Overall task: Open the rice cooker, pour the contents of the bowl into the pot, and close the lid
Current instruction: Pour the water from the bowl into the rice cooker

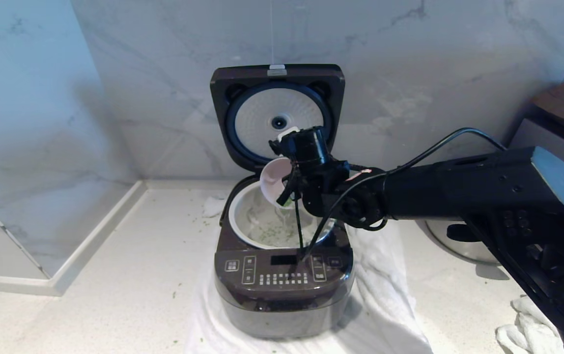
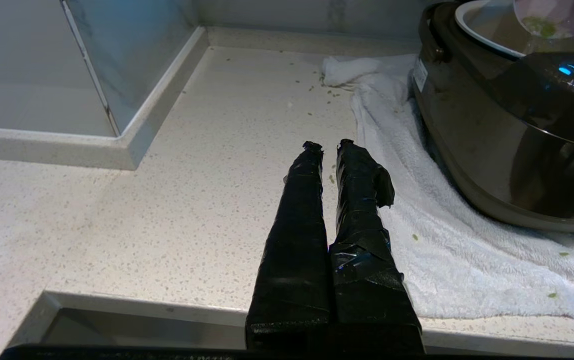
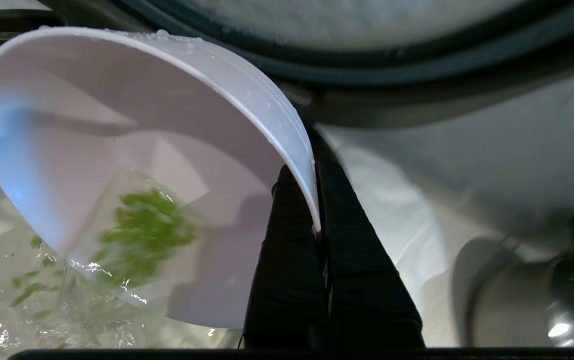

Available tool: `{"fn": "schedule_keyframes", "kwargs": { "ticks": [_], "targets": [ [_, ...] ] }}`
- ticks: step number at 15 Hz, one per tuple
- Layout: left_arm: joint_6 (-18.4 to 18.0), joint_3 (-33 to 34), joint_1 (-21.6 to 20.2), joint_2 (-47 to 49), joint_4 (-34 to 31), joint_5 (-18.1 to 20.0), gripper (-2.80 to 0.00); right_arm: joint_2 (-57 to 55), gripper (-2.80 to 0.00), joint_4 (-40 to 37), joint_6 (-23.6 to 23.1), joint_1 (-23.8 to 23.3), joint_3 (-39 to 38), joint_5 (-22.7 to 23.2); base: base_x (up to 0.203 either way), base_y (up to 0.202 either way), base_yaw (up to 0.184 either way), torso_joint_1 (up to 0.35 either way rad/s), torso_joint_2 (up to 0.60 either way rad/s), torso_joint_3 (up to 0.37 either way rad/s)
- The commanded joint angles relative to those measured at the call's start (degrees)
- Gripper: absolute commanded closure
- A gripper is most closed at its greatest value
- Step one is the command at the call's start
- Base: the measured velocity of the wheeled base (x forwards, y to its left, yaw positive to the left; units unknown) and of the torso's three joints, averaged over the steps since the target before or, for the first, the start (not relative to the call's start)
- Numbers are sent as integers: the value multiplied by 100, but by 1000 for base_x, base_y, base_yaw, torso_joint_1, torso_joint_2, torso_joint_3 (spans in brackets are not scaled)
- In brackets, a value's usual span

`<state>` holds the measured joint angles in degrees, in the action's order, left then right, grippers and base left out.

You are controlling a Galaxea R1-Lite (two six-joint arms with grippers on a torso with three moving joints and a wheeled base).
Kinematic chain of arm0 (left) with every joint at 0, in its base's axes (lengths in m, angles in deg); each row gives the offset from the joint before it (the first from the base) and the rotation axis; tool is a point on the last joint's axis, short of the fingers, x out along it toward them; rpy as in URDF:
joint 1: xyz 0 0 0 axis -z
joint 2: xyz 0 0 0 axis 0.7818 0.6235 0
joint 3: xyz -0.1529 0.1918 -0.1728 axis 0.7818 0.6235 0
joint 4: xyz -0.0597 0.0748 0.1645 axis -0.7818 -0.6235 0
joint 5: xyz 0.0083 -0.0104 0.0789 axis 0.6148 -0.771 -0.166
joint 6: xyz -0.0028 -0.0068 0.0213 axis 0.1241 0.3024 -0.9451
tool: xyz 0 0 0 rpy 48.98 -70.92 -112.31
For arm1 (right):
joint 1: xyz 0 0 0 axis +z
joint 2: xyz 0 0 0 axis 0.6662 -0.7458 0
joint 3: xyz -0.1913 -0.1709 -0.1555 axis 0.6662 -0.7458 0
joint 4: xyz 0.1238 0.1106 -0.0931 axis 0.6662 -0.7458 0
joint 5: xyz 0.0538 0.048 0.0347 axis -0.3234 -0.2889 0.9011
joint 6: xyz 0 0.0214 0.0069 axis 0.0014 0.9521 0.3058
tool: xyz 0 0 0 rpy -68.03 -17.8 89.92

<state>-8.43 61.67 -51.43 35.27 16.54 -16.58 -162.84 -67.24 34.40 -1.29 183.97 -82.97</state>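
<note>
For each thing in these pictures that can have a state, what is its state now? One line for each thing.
lid: open, standing upright
pot: in the rice cooker, green bits and liquid inside
bowl: tipped steeply over the pot, held at its rim
contents: pouring out into the pot
right gripper: shut on the bowl
left gripper: shut, empty, above the counter

The rice cooker has a glossy dark-brown shell, likely plastic, over a fluffy white terry towel. Its lid carries a pale dimpled plate (matt-looking). The bowl is smooth, wet plastic. The countertop is speckled stone; the wall polished marble.
</note>
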Motion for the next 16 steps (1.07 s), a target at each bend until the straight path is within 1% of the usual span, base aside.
{"fn": "schedule_keyframes", "kwargs": {
  "ticks": [1,3,5,11,13,15,16],
  "targets": [
    [3,9,0,7,2,-1,0,13,0,1118,-724,141,-585,-29,0,0,0,0,0,0],
    [3,9,0,7,2,-1,0,94,0,1286,-887,340,-912,-26,0,0,0,0,0,0],
    [3,9,0,7,2,-1,0,219,0,1303,-1040,410,-1052,-25,0,0,0,0,0,0],
    [3,9,0,7,2,0,0,404,0,1312,-1621,403,-1086,-34,0,0,0,0,0,0],
    [3,9,0,7,2,-1,0,451,0,1560,-1998,358,-1094,-34,0,0,0,0,0,0],
    [3,9,0,7,2,-1,0,421,0,1985,-2582,285,-1112,-34,0,0,0,0,0,0],
    [3,9,0,7,2,-1,0,433,0,2035,-2825,278,-1136,-34,0,0,0,0,0,0]
  ]
}}
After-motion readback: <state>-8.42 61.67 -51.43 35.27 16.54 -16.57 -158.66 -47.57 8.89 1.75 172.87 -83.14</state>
